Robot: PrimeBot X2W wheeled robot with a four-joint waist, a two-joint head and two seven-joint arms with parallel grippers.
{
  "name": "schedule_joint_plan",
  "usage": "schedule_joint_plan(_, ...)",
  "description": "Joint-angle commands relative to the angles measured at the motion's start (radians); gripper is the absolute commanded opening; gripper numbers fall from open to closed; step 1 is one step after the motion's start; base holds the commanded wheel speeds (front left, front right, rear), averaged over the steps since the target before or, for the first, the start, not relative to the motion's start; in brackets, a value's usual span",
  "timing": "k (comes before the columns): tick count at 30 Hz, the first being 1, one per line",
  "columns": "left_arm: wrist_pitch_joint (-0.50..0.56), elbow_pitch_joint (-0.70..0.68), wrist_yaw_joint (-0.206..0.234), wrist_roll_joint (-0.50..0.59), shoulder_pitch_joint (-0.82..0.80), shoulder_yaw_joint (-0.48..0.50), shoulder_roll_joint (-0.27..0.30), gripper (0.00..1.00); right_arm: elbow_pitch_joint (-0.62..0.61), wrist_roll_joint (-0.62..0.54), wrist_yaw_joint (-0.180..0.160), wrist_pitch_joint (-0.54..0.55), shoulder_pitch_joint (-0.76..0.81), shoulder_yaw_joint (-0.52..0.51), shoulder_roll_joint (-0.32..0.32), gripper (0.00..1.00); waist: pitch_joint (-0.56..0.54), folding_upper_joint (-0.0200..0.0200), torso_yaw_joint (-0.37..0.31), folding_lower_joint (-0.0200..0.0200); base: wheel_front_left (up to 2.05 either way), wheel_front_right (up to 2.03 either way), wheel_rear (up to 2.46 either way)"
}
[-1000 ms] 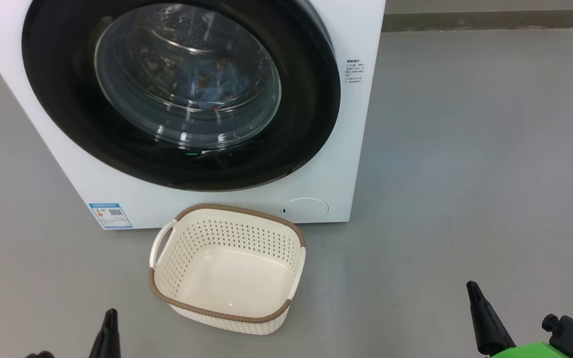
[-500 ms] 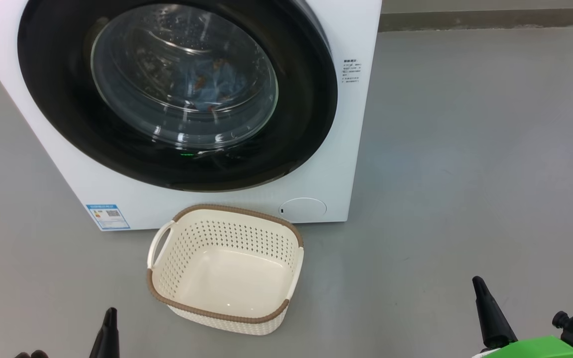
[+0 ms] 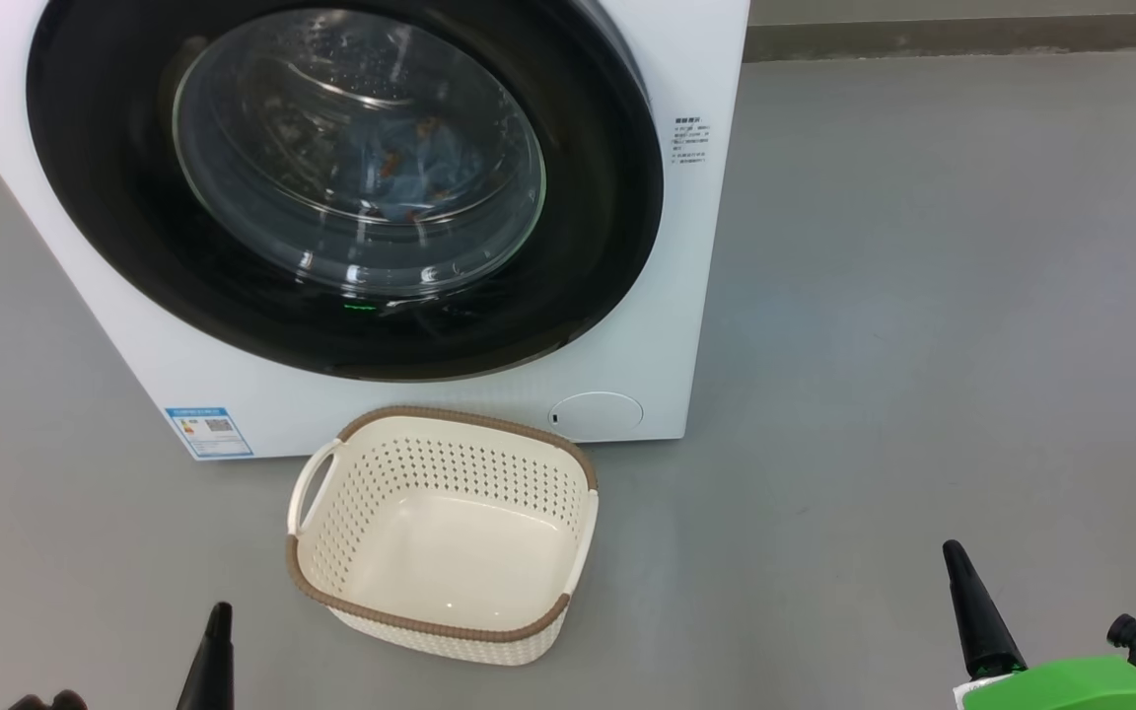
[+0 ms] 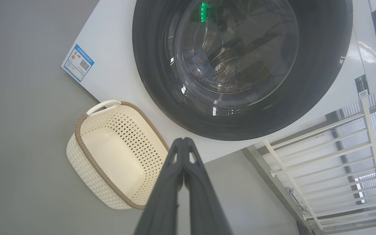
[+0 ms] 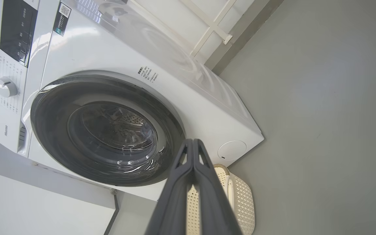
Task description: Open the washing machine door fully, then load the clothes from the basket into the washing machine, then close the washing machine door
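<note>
The left gripper point(image 4: 183, 141) has its 2 long dark fingers pressed together along their length, holding nothing; so does the right gripper point(image 5: 193, 142), whose 2 fingers meet in 1 thin seam. Both hang over the bare grey floor point(image 3: 923, 296), well apart from everything.

Ahead of both pairs of fingertips stands the big white boxy front-loading washing machine point(image 3: 233, 385). Its large round door with the wide glossy black rim and bulging clear glass centre point(image 3: 105, 207) lies shut, flush against the front. Through the glass, light blue clothes with small orange-brown prints point(image 3: 410, 168) lie inside the steel drum (dim behind reflections, so the bundles cannot be counted).

In the left wrist view, the small cream-white perforated plastic basket with the brown woven-look rim point(image 4: 91, 156) sits just left of the left fingers, empty, on the floor close before the machine's base. In the right wrist view it shows partly behind the right fingers. A blue label sticker point(image 3: 208, 431) and a round service flap point(image 3: 595, 412) flank it on the machine's lower front.
</note>
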Motion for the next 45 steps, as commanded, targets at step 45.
schedule_joint_plan(45,0.133,0.041,-0.003,-0.5,-0.136,0.064,0.021,0.0,0.017,0.515,-0.005,0.134,-0.11,-0.03,-0.012,0.0,0.003,0.0,-0.022,-0.0001,0.0,0.0,0.0)
